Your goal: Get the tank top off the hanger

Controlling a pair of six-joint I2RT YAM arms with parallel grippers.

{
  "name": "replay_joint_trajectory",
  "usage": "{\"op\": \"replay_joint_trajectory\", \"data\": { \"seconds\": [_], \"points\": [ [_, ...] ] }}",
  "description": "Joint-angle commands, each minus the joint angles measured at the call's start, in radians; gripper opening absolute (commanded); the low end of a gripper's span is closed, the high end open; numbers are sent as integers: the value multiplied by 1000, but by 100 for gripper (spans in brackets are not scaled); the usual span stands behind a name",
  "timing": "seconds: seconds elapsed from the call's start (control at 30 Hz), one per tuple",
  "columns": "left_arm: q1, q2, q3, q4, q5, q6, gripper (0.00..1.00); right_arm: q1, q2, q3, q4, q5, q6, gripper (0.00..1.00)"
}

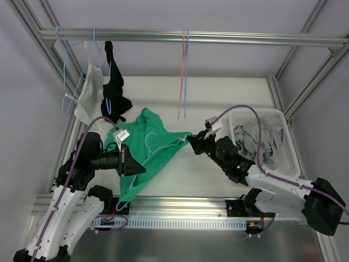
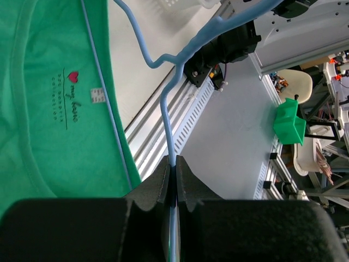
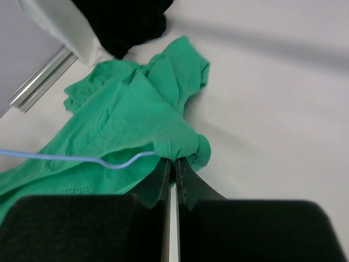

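Note:
A green tank top [image 1: 147, 153] is held up over the white table, still on a thin light-blue wire hanger [image 1: 155, 143]. My left gripper [image 1: 133, 164] is shut on the hanger wire [image 2: 168, 131], with the tank top's inside label [image 2: 71, 98] to its left. My right gripper [image 1: 192, 141] is shut on the tank top's shoulder strap [image 3: 177, 144] at the garment's right tip. The hanger's wavy arm [image 3: 82, 159] shows just left of those jaws.
A rail [image 1: 196, 37] crosses the back with a white garment [image 1: 90, 90] and a black garment [image 1: 114, 87] on blue hangers, and a red and blue hanger pair [image 1: 184, 76]. A white basket [image 1: 286, 139] of grey clothes stands at the right.

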Motion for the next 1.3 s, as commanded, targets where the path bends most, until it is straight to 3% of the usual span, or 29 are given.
{"op": "replay_joint_trajectory", "data": {
  "seconds": [0.0,0.1,0.37,0.5,0.63,0.77,0.8,0.87,0.93,1.0,1.07,1.27],
  "points": [
    [-11,27,4,28,77,-5,0,-12,-95,5,-23,190,-25,0],
    [-25,30,42,31,114,-9,0,-61,-137,22,-123,260,-24,0],
    [-43,74,249,86,165,-54,0,-162,-364,49,-295,234,-25,0],
    [-54,103,327,234,149,-152,0,-162,-481,74,-373,197,-30,0],
    [-159,123,375,563,73,-258,0,-161,-603,103,-457,119,-14,0],
    [-344,163,340,961,-55,-305,0,-162,-659,158,-473,-143,-33,0],
    [-376,180,335,1035,-68,-304,0,-161,-663,172,-473,-306,-48,0],
    [-465,232,338,1173,-123,-235,0,-159,-665,206,-481,-445,-92,0],
    [-517,266,356,1190,-296,-101,0,-161,-680,221,-508,-585,-112,0],
    [-549,283,363,1235,-480,-37,0,-161,-703,226,-548,-647,-142,0],
    [-549,310,367,1293,-571,29,0,-161,-743,226,-597,-662,-168,0],
    [-551,338,422,1302,-909,162,0,-161,-907,243,-772,-524,-240,0]
  ]
}}
